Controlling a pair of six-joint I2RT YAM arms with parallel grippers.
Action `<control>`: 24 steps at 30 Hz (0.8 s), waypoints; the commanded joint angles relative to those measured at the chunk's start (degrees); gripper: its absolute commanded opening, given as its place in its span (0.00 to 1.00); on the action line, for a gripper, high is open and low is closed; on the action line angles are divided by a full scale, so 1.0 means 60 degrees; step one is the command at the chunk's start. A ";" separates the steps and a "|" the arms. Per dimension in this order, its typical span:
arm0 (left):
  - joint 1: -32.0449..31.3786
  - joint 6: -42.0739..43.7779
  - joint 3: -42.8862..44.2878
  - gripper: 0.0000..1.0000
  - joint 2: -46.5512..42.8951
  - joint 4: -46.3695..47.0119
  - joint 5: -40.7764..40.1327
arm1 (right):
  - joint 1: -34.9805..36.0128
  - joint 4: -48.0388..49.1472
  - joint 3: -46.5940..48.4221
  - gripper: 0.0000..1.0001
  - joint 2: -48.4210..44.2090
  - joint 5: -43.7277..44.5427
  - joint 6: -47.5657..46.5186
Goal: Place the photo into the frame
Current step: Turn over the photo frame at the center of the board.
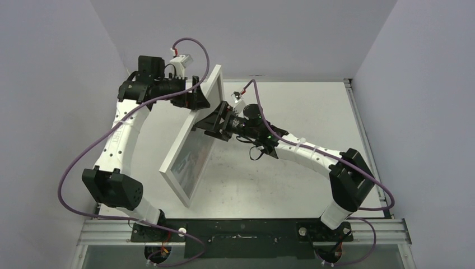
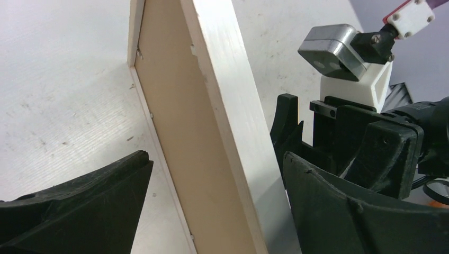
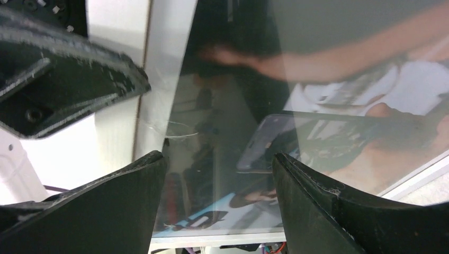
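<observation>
The frame (image 1: 178, 147), pale wood bars round a glass front, stands tilted on one long edge on the table. My left gripper (image 1: 199, 98) is open at its upper far end. In the left wrist view the frame's bar (image 2: 233, 121) passes between the fingers (image 2: 74, 206) with a gap on each side, and a brown backing panel (image 2: 180, 116) fills the rear. My right gripper (image 1: 212, 120) is open against the glass side. The photo (image 3: 328, 106), dark and orange-tan, shows behind the glass between the spread right gripper (image 3: 218, 159) fingers.
The white table (image 1: 291, 174) is walled at the back and on both sides. The right gripper body (image 2: 370, 143) sits close beside the frame in the left wrist view. A left finger (image 3: 63, 79) shows at the right wrist view's upper left.
</observation>
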 commanded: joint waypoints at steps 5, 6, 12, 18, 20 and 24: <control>-0.0240 0.1020 0.0371 0.80 0.0018 -0.0667 -0.1530 | -0.0071 0.0874 -0.0098 0.73 0.0258 -0.0094 0.0206; -0.0184 0.1005 0.0370 0.77 0.0010 -0.0633 -0.1559 | -0.0092 0.0830 -0.0153 0.73 0.0209 -0.0096 0.0183; 0.0614 0.0950 0.0617 0.52 0.0182 -0.0623 -0.1505 | -0.0528 0.0801 -0.1144 0.74 -0.0398 -0.0083 0.0100; 0.1164 0.1323 0.0020 0.33 0.0107 -0.0002 -0.2069 | -0.1015 0.0845 -0.2198 0.74 -0.0687 -0.0126 -0.0036; 0.1267 0.1386 -0.0218 0.30 0.0169 0.0275 -0.2157 | -0.1179 0.0876 -0.2539 0.74 -0.0650 -0.0166 -0.0022; 0.1453 0.1420 -0.0531 0.26 0.0558 0.0586 -0.1805 | -0.1343 0.0663 -0.3145 0.74 -0.0404 -0.0129 -0.0244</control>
